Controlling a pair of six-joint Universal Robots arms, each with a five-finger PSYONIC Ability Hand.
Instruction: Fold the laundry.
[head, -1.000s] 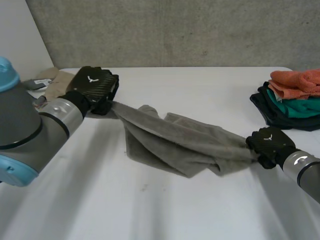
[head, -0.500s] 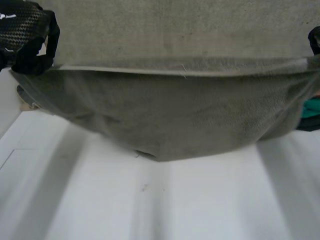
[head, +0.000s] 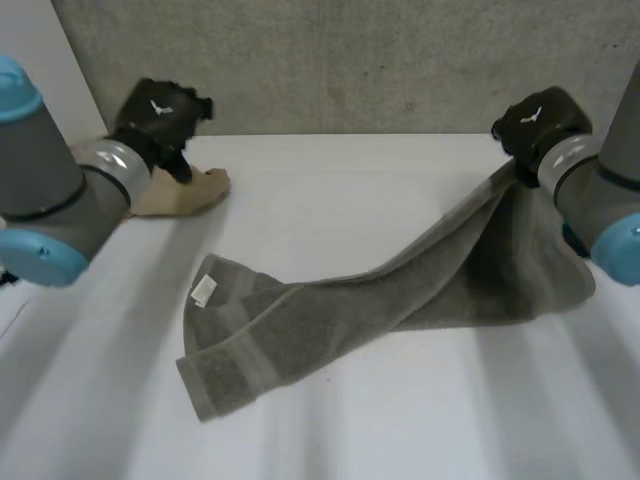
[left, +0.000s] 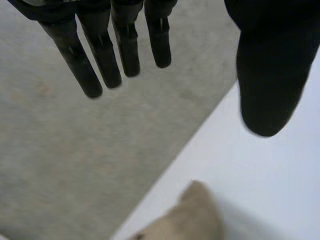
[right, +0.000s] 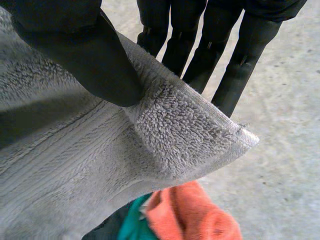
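The grey towel (head: 400, 290) stretches across the white table (head: 340, 180). Its labelled end lies flat at 7 o'clock. Its far corner is raised at 2 o'clock, pinched by the right hand (head: 535, 120) between thumb (right: 85, 55) and fingers. At 10 o'clock the left hand (head: 160, 108) hovers empty, fingers (left: 100, 60) straight, above a beige cloth (head: 185, 192).

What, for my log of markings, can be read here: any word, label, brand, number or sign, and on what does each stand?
No word or number is readable.
On the grey towel, at its end lying on the table, a white tag: any print is too small to read.
On the back of the left hand: a small white emblem, no letters.
On the back of the right hand: the same white emblem, no letters.
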